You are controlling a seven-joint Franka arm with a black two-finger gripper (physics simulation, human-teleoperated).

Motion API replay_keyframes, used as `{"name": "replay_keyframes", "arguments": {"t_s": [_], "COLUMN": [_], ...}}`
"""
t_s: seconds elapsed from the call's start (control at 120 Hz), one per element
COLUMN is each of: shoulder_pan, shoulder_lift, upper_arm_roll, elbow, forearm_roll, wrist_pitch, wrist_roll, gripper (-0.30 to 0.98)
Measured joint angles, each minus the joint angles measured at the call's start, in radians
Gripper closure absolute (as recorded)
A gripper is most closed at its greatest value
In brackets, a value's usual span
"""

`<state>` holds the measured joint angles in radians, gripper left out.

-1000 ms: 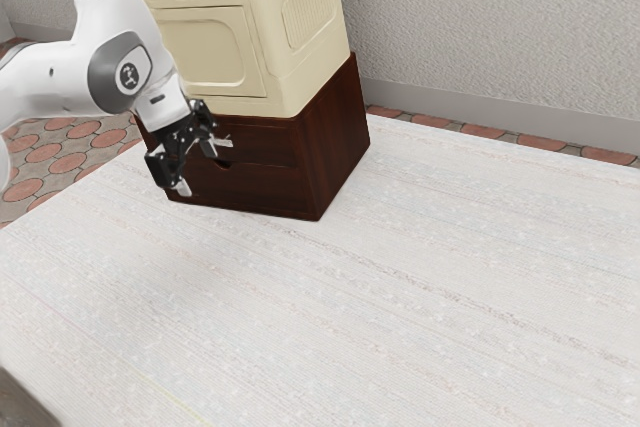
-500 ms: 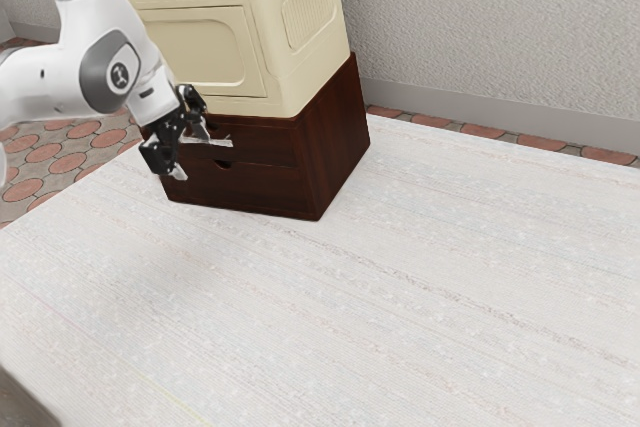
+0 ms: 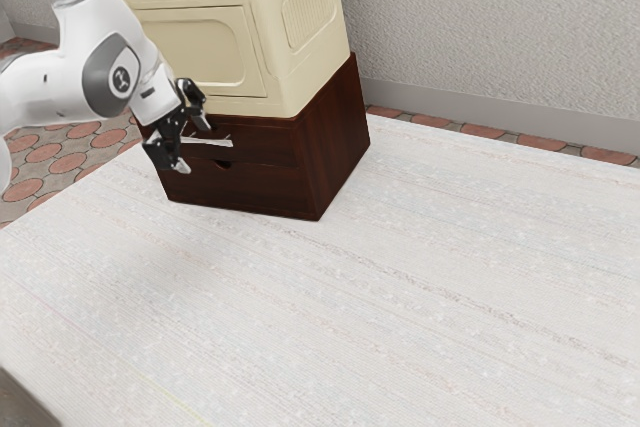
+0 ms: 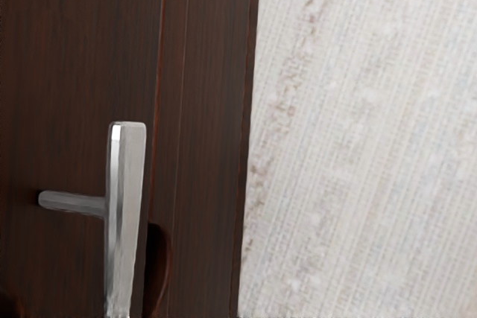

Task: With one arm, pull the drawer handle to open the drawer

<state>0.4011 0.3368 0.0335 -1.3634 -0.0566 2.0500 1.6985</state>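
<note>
Pale tabletop (image 3: 400, 287) spread toward the exterior view's four o'clock while my gripper (image 3: 196, 146) stood with fingers apart, contact unclear with the handle (image 4: 124, 206), cropped in the wrist view.

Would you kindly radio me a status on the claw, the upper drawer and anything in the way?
Claw open, close to the handle. Upper drawer looks shut. Cream box sits above, not in front of it.

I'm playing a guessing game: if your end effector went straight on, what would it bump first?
Probably the silver bar handle on the dark wooden drawer front; how near it is to my end effector, I can't tell for sure.
</note>
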Motion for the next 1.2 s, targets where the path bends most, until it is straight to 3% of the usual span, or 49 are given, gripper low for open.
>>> {"name": "replay_keyframes", "arguments": {"t_s": [0.733,0.942,1.2], "shoulder_pan": [-0.008,-0.015,-0.016], "shoulder_lift": [0.021,0.02,0.014], "upper_arm_roll": [0.004,0.004,0.004], "elbow": [-0.034,-0.036,-0.036], "forearm_roll": [-0.012,-0.013,-0.013], "wrist_pitch": [0.044,0.046,0.046], "wrist_roll": [-0.012,-0.019,-0.026], "gripper": [0.01,0.16,0.5]}}
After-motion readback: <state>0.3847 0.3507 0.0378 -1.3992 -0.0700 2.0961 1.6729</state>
